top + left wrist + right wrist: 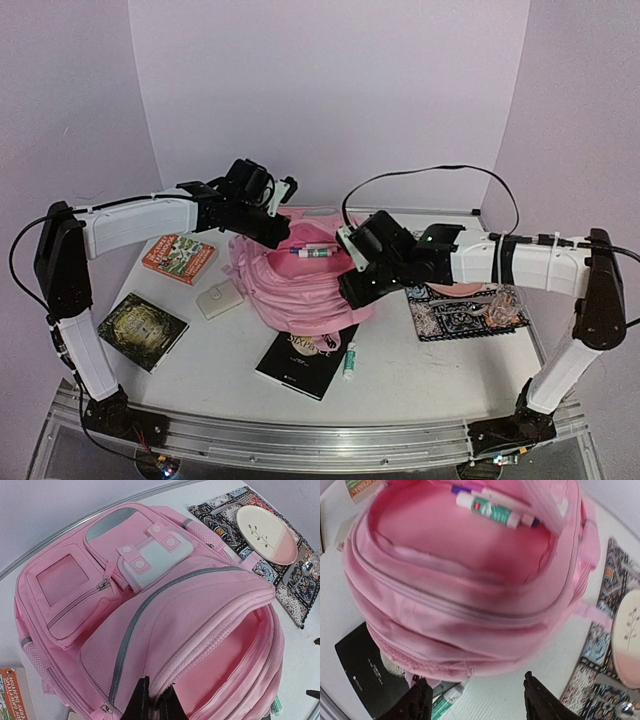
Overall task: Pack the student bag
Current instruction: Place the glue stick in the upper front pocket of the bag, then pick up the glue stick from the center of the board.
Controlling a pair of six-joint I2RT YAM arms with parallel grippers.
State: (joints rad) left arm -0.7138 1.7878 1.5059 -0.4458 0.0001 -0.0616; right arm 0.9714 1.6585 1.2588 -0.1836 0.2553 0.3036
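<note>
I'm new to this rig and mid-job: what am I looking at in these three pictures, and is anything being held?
Two robot arms stand at a table's near edge. The wide picture looks down from above; the other two come from cameras on the wrists. The left gripper is shut, pinching the rim of the open pink backpack. The right gripper is open and empty. A glue stick lies inside the bag. Around it: an orange book, a gold-patterned book, a black book, a second glue stick, and a plate on a patterned placemat.
</note>
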